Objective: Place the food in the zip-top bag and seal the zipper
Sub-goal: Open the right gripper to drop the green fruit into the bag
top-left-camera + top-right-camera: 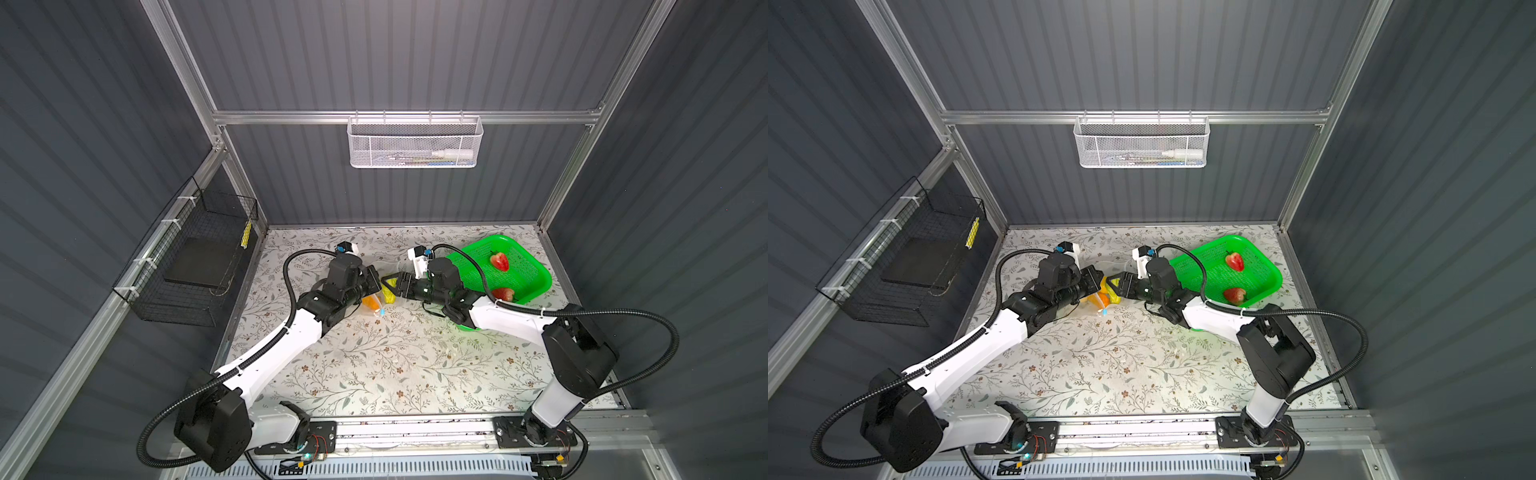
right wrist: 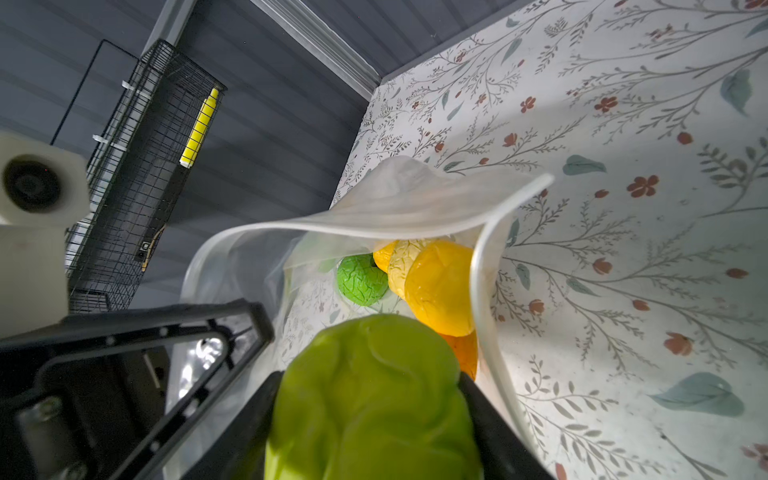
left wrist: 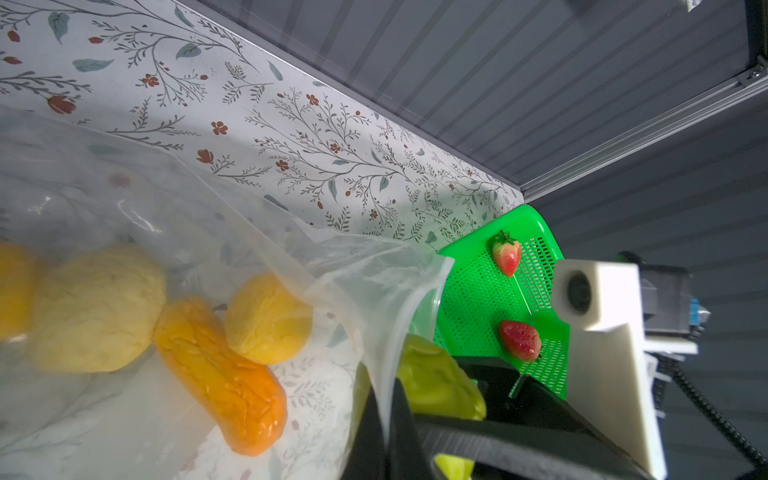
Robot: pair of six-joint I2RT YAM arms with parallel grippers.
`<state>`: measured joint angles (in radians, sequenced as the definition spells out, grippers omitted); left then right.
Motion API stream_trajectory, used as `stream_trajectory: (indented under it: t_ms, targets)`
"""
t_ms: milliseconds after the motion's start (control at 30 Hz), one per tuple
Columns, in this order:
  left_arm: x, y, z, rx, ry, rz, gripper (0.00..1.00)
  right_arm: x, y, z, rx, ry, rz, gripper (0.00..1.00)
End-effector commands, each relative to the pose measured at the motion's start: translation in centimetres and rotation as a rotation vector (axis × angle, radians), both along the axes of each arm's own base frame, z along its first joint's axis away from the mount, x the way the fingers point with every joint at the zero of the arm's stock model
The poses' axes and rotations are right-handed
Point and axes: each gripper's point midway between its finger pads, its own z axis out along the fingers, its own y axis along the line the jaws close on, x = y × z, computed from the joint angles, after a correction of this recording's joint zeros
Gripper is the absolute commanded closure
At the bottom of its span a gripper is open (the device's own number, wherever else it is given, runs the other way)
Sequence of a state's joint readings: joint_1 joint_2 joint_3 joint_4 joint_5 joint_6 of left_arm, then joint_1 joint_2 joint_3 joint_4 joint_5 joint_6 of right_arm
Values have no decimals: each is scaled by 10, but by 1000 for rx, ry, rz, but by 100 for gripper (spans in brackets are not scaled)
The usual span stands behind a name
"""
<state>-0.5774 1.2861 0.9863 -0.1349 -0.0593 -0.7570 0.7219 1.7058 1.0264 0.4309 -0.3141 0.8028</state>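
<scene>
The clear zip-top bag (image 3: 208, 208) hangs over the floral table between the arms, its mouth held open. My left gripper (image 3: 388, 390) is shut on the bag's rim film. My right gripper (image 2: 370, 382) is shut on a yellow-green piece of food (image 2: 374, 407) at the bag's mouth, also seen in a top view (image 1: 389, 296). Inside the bag lie a yellow lump (image 3: 99, 307), an orange piece (image 3: 224, 374) and a bumpy green ball (image 2: 359, 280). The zipper strip (image 2: 478, 291) curves round the opening; its light-blue slider (image 1: 381, 311) shows in a top view. Two red strawberries (image 1: 500, 262) (image 1: 505, 294) remain in the basket.
The green perforated basket (image 1: 544, 286) stands at the back right, partly under my right arm. A black wire cage (image 1: 195, 257) hangs on the left wall and a white mesh basket (image 1: 415, 143) on the back wall. A metal rail runs along the front edge.
</scene>
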Motion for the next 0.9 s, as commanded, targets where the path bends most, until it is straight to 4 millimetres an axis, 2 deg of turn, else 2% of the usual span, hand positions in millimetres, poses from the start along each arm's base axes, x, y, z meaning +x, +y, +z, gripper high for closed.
stream_trajectory:
  t_ms: [0,33,133,300,433,533,633,700,867]
  targets:
    - [-5,-1,4,-24,-3,-6,100,-3,16,11,8,-35,43,51]
    - [-5,-1,4,-25,-3,-7,100,-10,23,8,7,-23,83,50]
    - [-5,-2,3,-27,0,-10,100,-13,32,-2,-17,1,108,48]
    - [-6,-2,4,-29,0,-11,100,-9,39,-21,-51,44,113,47]
    - [-7,0,5,-27,-3,-6,100,-9,49,-27,-65,69,148,44]
    - [-8,2,5,-25,-6,-1,100,-11,53,-26,-71,74,172,36]
    - [-9,4,4,-21,-6,4,100,-13,51,-18,-76,57,182,28]
    - [-9,5,5,-19,-8,8,100,-15,48,-5,-79,26,187,23]
    - [-8,5,6,-20,-11,11,100,-19,33,27,-107,-53,178,18]
